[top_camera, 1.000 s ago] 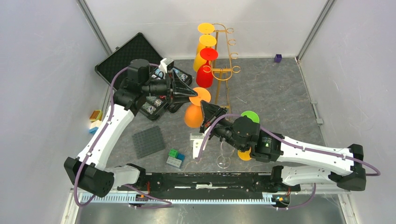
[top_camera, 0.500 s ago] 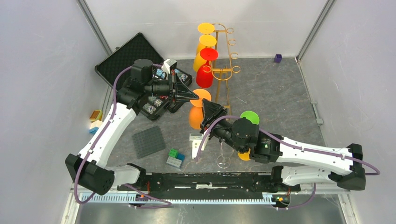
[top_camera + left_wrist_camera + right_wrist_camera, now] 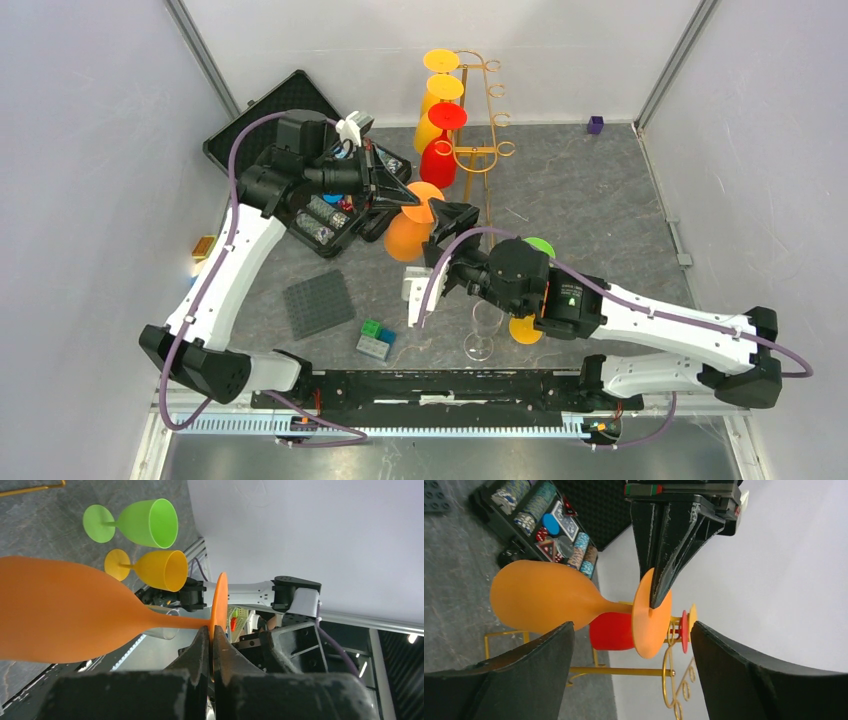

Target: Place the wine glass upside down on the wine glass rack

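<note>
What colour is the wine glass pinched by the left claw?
The wine glass is plain orange; the right wrist view shows it best.

Bolted to the black rail [image 3: 450, 385], the left arm [image 3: 225, 275] and right arm [image 3: 660, 325] wear white shells between rounded black joints. A purple cable [image 3: 232, 190] loops alongside each, and a green light [image 3: 572, 297] glows on the right arm. The fingers [image 3: 664, 555] are black tapered wedges with scuffed edges.
</note>
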`<state>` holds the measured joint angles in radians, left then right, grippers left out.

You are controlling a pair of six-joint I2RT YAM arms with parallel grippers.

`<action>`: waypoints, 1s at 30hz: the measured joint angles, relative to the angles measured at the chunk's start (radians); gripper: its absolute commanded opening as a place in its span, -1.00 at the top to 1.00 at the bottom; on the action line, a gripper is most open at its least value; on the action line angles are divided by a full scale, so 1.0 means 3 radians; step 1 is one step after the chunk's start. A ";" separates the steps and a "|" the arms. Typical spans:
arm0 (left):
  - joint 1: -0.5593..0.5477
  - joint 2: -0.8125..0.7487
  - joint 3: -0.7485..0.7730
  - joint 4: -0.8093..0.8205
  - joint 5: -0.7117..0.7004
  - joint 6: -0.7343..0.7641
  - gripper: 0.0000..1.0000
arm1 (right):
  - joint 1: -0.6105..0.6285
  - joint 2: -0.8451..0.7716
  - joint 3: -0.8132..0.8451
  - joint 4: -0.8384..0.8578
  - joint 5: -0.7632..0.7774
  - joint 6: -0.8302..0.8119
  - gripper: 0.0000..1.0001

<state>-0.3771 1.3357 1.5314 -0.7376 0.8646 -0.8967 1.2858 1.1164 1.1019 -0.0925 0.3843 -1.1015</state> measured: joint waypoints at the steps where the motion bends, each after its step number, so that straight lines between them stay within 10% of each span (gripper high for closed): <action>1: 0.0000 0.0000 0.0031 -0.0067 -0.0033 0.0053 0.96 | -0.0033 0.0015 0.0043 -0.0050 -0.0053 0.0081 -0.91; 30: 0.0108 0.0093 0.0090 -0.0348 -0.0201 0.0295 0.96 | -0.2514 0.0206 0.0970 -0.0505 -0.2586 0.3342 -0.96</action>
<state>-0.3447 1.3636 1.5585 -0.8421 0.8043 -0.8082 0.5316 1.1782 1.3930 -0.2440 -0.3916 -0.0990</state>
